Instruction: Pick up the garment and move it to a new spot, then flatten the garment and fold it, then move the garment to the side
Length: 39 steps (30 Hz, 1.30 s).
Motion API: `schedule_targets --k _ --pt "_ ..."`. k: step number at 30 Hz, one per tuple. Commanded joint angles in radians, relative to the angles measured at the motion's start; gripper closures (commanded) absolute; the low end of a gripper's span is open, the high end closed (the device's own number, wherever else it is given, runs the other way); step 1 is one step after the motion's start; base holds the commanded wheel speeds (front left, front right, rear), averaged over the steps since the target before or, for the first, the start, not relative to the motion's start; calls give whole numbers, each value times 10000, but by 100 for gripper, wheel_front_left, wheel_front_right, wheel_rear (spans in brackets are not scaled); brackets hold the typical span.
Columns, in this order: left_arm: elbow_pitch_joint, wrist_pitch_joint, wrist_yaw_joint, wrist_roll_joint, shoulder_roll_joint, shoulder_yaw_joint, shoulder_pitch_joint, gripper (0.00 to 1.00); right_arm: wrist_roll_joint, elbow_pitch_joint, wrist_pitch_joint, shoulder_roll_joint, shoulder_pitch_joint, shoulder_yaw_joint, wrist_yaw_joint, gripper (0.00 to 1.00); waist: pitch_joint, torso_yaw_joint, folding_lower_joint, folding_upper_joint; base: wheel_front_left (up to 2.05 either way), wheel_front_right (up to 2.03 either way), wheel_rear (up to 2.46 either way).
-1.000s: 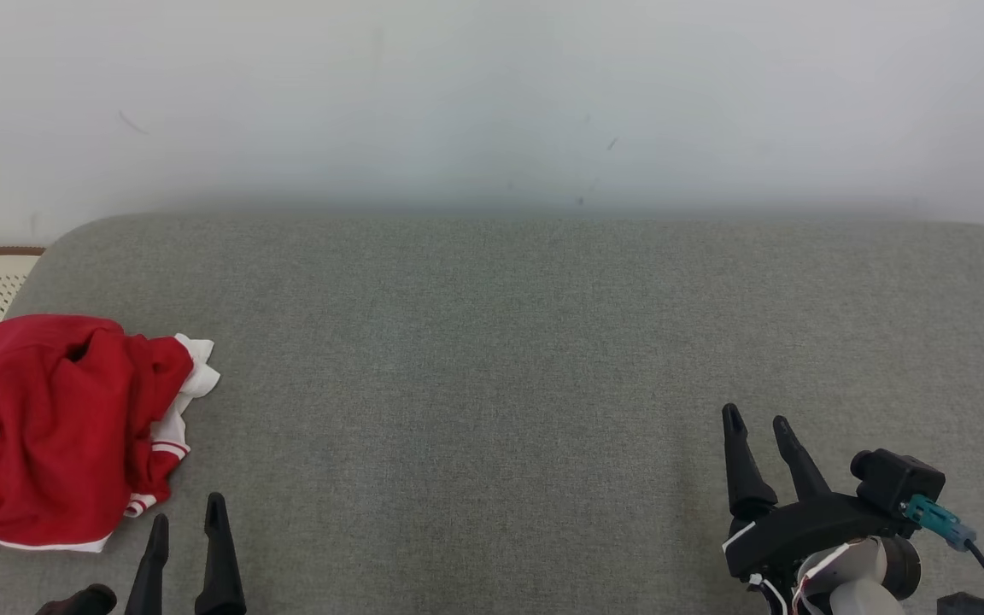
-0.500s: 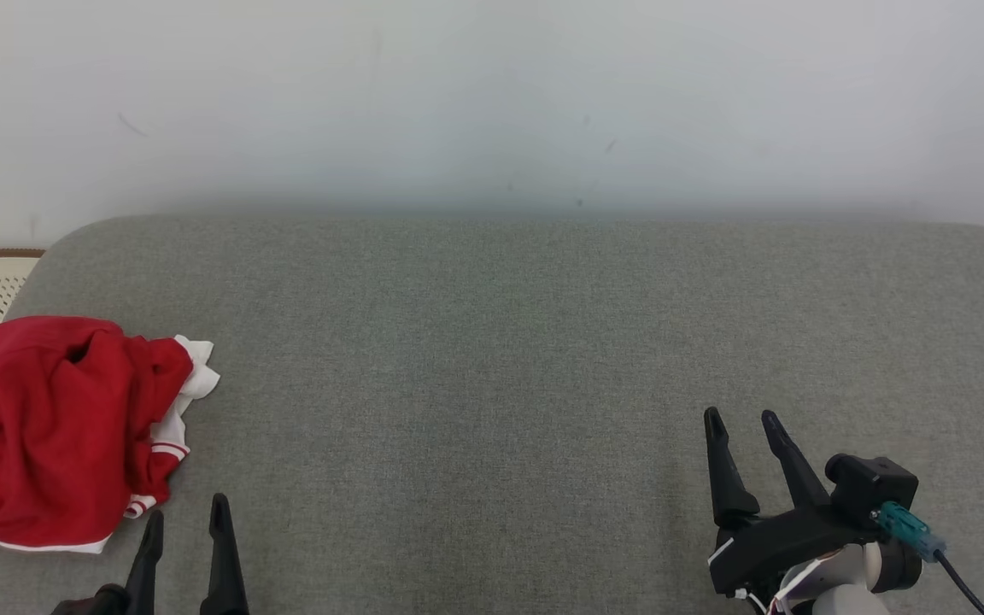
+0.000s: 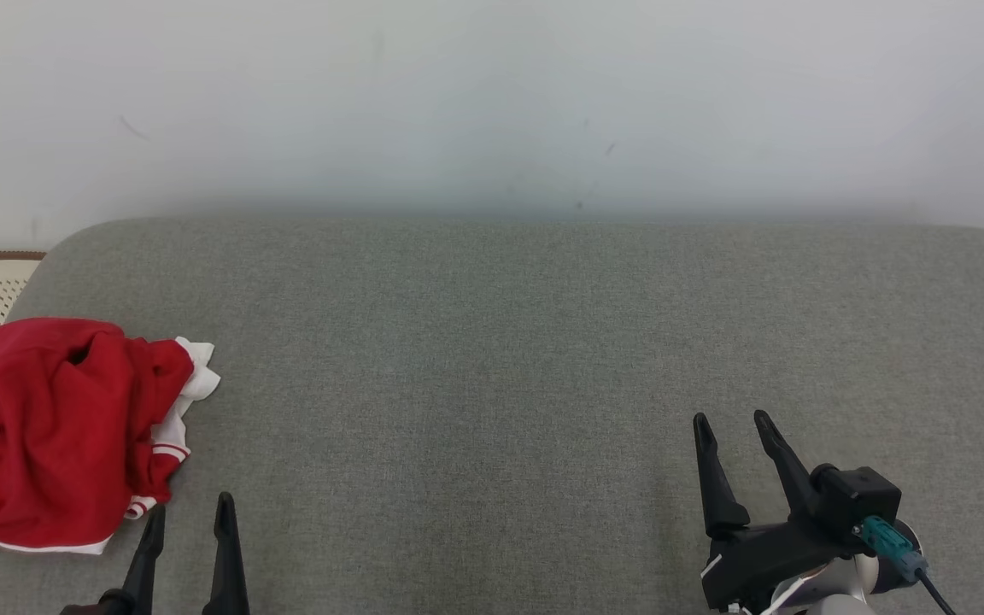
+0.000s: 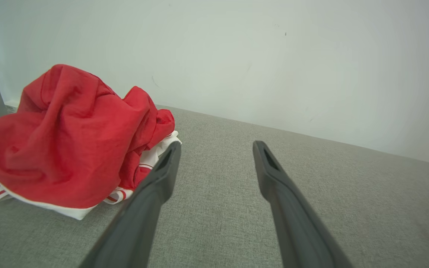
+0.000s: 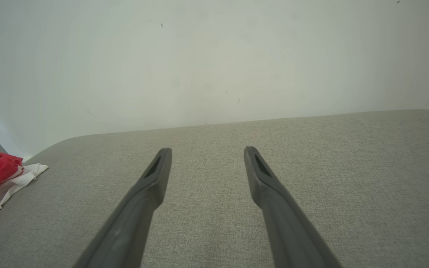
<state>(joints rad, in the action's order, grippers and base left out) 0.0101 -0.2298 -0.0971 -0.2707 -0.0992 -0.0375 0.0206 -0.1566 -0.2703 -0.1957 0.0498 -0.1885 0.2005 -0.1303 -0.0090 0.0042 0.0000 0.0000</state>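
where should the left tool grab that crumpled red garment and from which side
Probably the raised red ridge on the garment's right side, above the white striped trim. It stands clear of the grey cushion, so there is loose cloth to pinch. Come from the near right with the open left tool, which sits closest.

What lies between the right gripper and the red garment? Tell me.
Only bare grey cushion between the right gripper and the garment, seen in the head view and right wrist view.
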Motion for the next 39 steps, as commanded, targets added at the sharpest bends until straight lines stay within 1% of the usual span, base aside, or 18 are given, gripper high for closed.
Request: schedule_targets --k 1,4,11,26,35,39 --pt "-120 -59 45 171 -57 56 -154 0 123 116 -108 13 131 14 -6 0 0 -2 0 0 0 0 0" --pt "-191 -115 85 290 -9 119 -217 0 -47 147 -188 13 172 -112 -6 0 4 -5 0 0 0 0 0" --pt "-281 -205 235 637 71 232 -310 0 288 161 -368 11 335 -134 -7 0 -12 -15 0 0 0 0 0" --pt "-543 -381 303 1748 225 375 -556 0 500 256 -649 9 543 114 -7 0 -58 -8 0 0 0 0 0" --pt "-520 -358 388 1705 298 491 -561 0 -254 123 -565 9 546 22 -7 0 -79 -14 0 0 0 0 0" --pt "-527 -358 411 1731 314 517 -578 0 -283 96 -560 9 516 18 -7 0 -86 -26 0 0 0 0 0"
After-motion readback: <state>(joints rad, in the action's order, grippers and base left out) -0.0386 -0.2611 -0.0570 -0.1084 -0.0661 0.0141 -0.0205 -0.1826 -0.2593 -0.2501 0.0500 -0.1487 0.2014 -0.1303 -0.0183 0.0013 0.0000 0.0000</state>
